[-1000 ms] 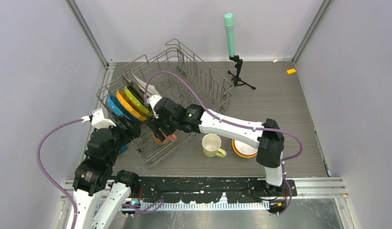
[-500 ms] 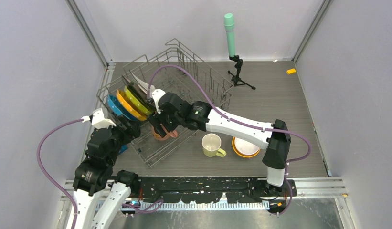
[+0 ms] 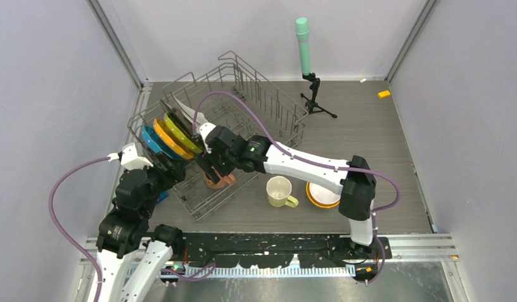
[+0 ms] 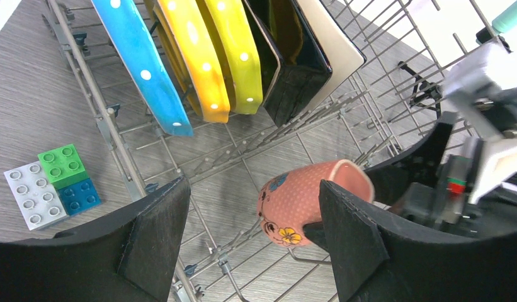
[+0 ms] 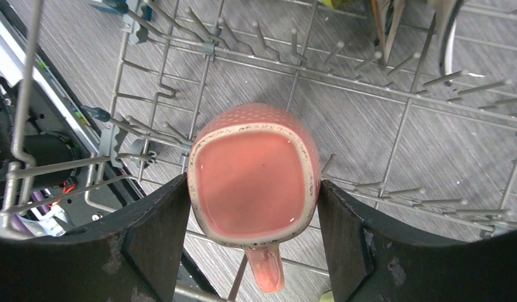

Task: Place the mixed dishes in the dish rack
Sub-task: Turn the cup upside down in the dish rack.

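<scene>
Plates (image 3: 170, 135) stand in the dish rack (image 3: 243, 107), upper left; right gripper (image 5: 252, 189) pinches the pink mug (image 5: 249, 182) over its tines; left gripper (image 4: 254, 195) spread, empty; yellow mug (image 3: 279, 190) and bowls (image 3: 322, 195) sit outside, lower centre

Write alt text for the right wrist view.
A pink mug, base toward the camera and handle pointing to the bottom edge, sits clamped between the two black fingers of the right gripper. Below it lie the rack's wire floor and tines, with grey table showing through.
</scene>
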### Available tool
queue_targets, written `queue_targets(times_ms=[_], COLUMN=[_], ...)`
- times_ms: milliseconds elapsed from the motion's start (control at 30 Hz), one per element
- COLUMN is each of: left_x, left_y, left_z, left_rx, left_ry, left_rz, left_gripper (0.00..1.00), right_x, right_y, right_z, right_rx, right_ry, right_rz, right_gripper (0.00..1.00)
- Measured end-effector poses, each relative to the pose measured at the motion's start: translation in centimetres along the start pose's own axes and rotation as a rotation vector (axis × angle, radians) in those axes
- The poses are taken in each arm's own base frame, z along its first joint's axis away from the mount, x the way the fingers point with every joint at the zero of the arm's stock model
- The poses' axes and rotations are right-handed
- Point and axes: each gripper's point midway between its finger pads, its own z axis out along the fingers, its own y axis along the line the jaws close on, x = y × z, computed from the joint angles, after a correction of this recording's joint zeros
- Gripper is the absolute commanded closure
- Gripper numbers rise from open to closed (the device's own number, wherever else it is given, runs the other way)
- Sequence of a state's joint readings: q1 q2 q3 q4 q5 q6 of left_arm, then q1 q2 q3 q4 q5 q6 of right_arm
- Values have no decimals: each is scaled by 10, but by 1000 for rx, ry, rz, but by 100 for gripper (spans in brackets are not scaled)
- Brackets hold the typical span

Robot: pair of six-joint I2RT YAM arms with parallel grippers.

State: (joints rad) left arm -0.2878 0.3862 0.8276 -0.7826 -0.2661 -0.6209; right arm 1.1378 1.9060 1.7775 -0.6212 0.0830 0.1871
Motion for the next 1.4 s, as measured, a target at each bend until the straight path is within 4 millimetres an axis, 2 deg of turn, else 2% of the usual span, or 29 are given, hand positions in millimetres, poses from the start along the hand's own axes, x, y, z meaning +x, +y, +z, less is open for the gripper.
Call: queue_targets(times_ms=[167,267,367,467,967,1100,1400], left_x=[0,0,1,1,1,2,3], left_y=[0,0,0,0,0,1,0], left_z=[0,0,0,0,0,1,1], left_rx=[0,0,-1,-1,-1,-1,1], left_ry=[0,0,1,1,2,4,8], left_rz=[0,0,0,0,1,1,1], left_gripper=[23,23,23,23,23,23,23], right_x=[18,26,29,30,30,30,31], right_y=[-1,-3,-6,-7,-5,-4,-3], right_z=[19,25,26,25,25,25,25], right_rx=[7,15,28,37,20,14,-9], right_ry=[57,85,93,97,100,102,107], right_rz=[0,-2,-3,-4,-9,-22,-64], right_gripper=[99,94,76,62,38,24,21])
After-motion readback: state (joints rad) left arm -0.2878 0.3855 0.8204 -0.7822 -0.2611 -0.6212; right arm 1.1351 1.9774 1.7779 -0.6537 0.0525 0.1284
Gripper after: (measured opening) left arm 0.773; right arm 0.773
